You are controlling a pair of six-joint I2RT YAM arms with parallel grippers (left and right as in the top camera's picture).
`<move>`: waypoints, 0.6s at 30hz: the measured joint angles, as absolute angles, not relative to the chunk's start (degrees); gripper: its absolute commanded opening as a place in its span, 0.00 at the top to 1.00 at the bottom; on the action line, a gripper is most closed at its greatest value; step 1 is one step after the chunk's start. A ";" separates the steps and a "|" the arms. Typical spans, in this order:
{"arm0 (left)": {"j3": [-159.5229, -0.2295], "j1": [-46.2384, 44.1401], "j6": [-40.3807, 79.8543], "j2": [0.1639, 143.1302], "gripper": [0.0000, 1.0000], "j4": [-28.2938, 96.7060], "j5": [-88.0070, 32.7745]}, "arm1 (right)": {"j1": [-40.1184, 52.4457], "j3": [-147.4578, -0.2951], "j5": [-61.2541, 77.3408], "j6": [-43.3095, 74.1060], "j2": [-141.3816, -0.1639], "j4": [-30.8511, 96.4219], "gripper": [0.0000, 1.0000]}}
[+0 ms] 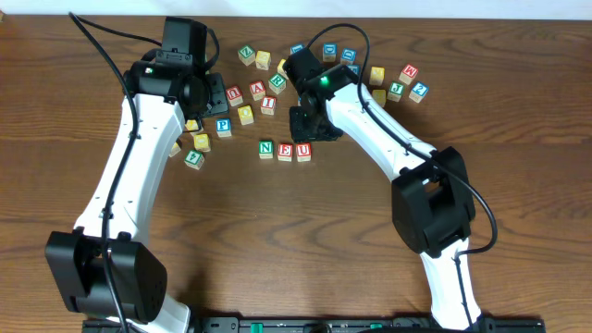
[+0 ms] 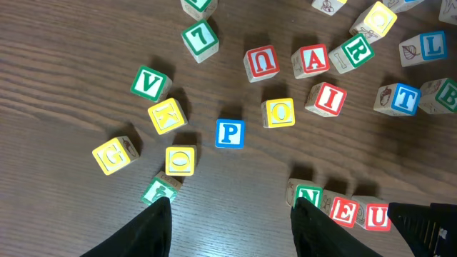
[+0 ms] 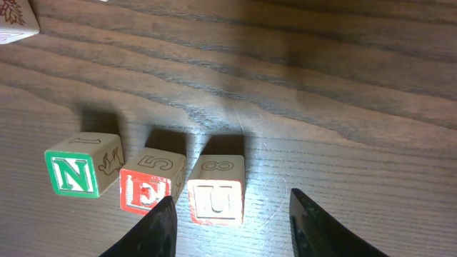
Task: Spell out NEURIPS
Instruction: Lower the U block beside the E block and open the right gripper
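My table (image 3: 300,78) is dark wood grain, long streaks, with a soft sheen where the light lands; real wood or laminate, I can't tell. The N cube (image 3: 71,175), E cube (image 3: 146,191) and U cube (image 3: 216,196) are pale bare wood, sanded smooth, with letter faces painted flat green and red. The P cube (image 2: 230,133) is the same, in blue. My right gripper (image 3: 232,203) has matt black plastic fingers (image 3: 153,232). The arm shells (image 1: 125,176) are smooth white plastic, slightly glossy.

Green V cube (image 2: 148,83) sits beside yellow K cube (image 2: 166,116).
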State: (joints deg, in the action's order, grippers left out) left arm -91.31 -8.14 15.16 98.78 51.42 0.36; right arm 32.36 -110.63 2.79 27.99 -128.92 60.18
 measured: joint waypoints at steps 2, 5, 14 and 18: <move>-91.31 -8.14 15.16 98.78 0.47 51.42 0.36 | 32.36 -110.63 2.79 27.99 -128.92 60.20 0.55; -91.31 -8.14 15.16 98.78 0.47 51.42 0.36 | 32.36 -110.63 2.79 27.92 -128.92 60.20 0.55; -91.31 -8.14 15.16 98.78 0.46 51.40 0.36 | 32.34 -110.63 2.79 27.53 -128.92 60.20 0.54; -91.31 -8.14 15.18 98.78 0.47 51.20 0.36 | 32.34 -110.65 2.79 27.35 -128.92 60.20 0.54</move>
State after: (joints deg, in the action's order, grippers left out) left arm -91.31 -8.14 15.18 98.78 51.20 0.36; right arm 32.34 -110.65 2.79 27.35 -128.92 60.20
